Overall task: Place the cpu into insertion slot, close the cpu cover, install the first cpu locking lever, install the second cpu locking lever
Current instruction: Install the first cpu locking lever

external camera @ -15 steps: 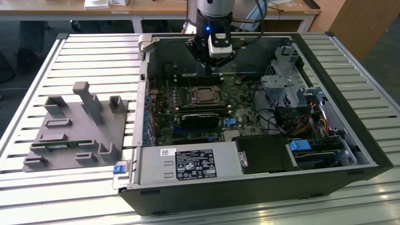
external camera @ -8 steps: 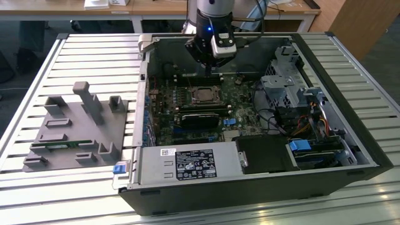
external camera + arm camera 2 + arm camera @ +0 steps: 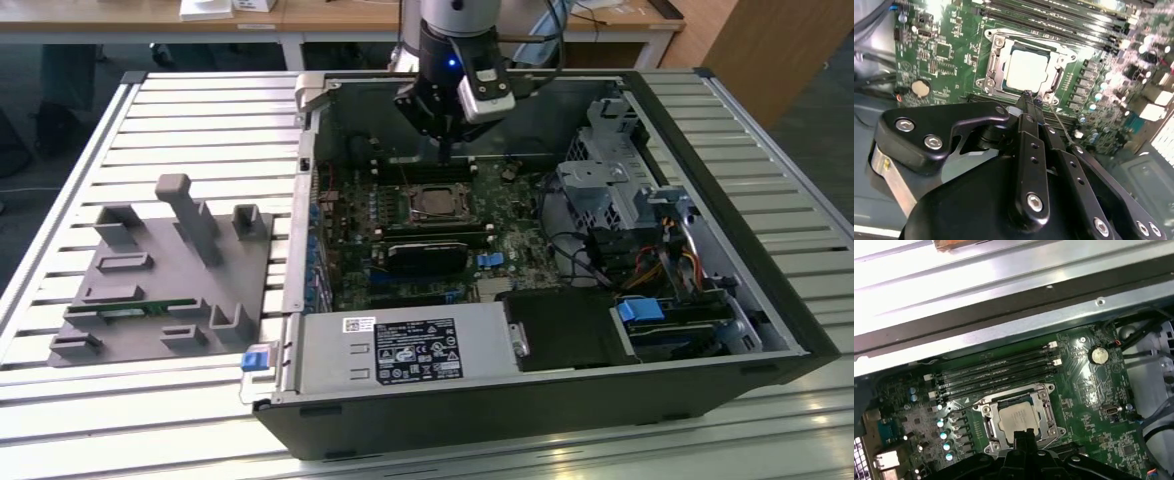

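Status: cpu (image 3: 1026, 67) seated, cover (image 3: 991, 66) down; gripper (image 3: 1027, 96) fingers (image 3: 1029, 130) closed, empty, at cover's edge. Advice: press lever (image 3: 1061, 125) steadily, tip centred.

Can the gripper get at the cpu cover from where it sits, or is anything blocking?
Probably yes. The gripper hangs just off the edge of the cpu cover, above the board, and nothing stands between them.

Matt silvery cpu (image 3: 1026, 69), shiny metal cpu cover (image 3: 994, 64)
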Controlling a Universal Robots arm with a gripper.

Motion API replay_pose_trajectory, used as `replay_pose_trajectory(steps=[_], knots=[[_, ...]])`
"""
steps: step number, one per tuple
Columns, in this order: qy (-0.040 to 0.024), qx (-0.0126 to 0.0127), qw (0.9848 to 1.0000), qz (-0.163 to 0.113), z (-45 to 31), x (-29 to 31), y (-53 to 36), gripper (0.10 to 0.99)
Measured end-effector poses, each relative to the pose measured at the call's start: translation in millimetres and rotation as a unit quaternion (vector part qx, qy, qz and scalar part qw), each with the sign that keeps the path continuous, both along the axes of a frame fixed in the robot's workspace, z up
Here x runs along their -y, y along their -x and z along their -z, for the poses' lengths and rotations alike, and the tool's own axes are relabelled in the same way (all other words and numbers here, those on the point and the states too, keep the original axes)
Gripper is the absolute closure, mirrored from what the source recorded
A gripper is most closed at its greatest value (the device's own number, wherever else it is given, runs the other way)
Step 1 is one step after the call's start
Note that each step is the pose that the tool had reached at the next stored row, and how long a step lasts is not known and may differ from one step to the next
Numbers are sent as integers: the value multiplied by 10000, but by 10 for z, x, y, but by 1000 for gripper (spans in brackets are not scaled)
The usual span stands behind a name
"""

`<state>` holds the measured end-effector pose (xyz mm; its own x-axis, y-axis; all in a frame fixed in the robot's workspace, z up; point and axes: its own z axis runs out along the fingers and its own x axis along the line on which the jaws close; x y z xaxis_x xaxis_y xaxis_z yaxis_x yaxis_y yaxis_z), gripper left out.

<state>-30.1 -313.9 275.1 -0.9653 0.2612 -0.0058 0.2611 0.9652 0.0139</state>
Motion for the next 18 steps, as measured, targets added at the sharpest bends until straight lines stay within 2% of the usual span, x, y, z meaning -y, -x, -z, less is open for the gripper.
replay_pose_trajectory(steps=[4,8,12,18], knots=[[-1,10,9995,-329,2,0,-1,980],[0,22,9980,-639,2,0,0,980],[0,36,9957,-923,2,1,0,980],[1,60,9916,-1293,2,1,0,980]])
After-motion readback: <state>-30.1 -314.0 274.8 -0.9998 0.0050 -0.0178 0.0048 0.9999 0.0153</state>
